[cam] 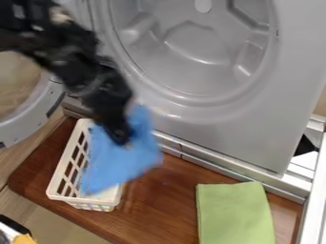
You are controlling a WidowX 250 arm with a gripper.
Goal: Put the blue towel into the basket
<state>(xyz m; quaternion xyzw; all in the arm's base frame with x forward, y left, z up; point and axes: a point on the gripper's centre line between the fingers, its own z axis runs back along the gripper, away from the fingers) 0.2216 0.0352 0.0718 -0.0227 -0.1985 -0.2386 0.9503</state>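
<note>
Claw (121,137) pinching blue towel (124,164), cloth draped below it. Basket (96,204) under and left of claw. Best centre over basket, lower until overhang clears rim, then release.

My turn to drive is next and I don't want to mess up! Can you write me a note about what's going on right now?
Gripper: closed on the blue towel.
Towel: hangs over the white basket, partly past its right side in the picture; can't tell if it touches.
Done: towel gripped.
Left: get it all inside, then let go.
Green cloth: lies on the brown board.
</note>
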